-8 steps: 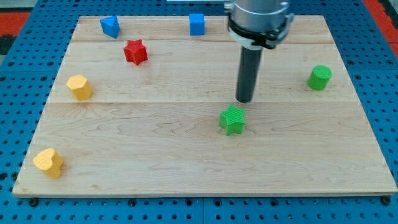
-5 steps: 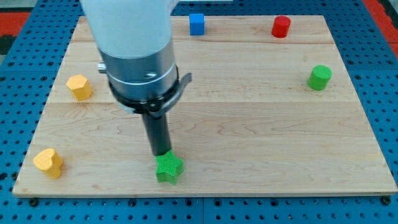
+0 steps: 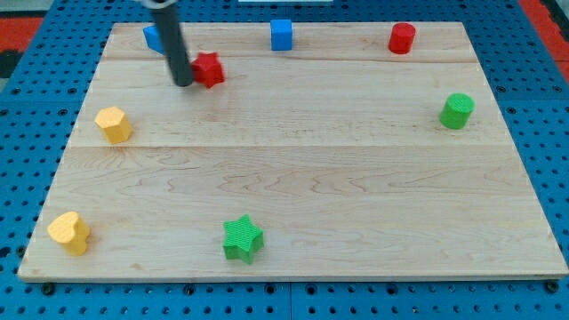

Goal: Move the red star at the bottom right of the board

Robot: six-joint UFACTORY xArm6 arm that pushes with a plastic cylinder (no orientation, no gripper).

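Observation:
The red star lies near the view's top left of the wooden board. My tip is on the board right against the star's left side, apparently touching it. The dark rod rises from there to the view's top edge and hides part of a blue block behind it.
A blue cube and a red cylinder sit along the top edge. A green cylinder is at the right. A green star is at bottom centre. A yellow hexagon block and a yellow heart block are at the left.
My tip pushed the green star down and left to bottom centre, then moved up to the red star's left side. The red star has shifted slightly right.

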